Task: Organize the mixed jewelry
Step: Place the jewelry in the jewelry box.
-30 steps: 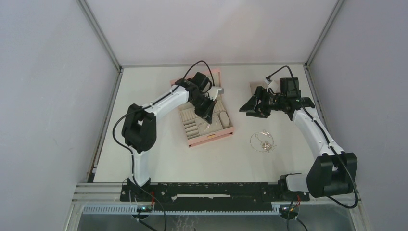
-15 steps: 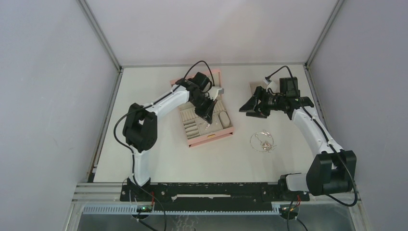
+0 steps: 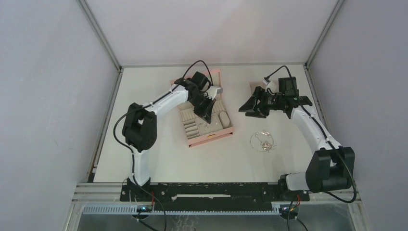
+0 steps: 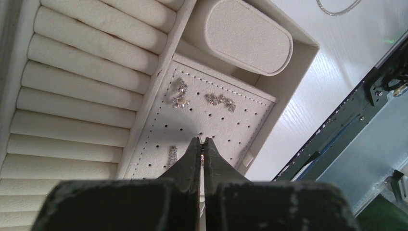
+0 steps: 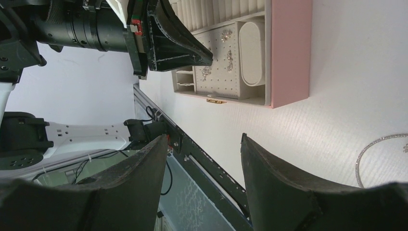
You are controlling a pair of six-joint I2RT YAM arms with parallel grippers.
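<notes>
Earrings [image 4: 180,94]: three are on the box's [image 5: 288,48] perforated panel. My left gripper [image 4: 202,141] is pinched shut over it, load unclear. Necklace [image 3: 251,140] lies right of the box, not yet sorted; right gripper [image 5: 203,139] is spread, holding nothing.

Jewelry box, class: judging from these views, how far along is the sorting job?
Done: three sparkly earrings sit on the perforated panel of the pink box. In hand: the left gripper is pinched shut over that panel; whether it holds a piece is unclear. Left: the chain necklace and small bits inside its loop lie on the table, the right gripper open nearby.
</notes>
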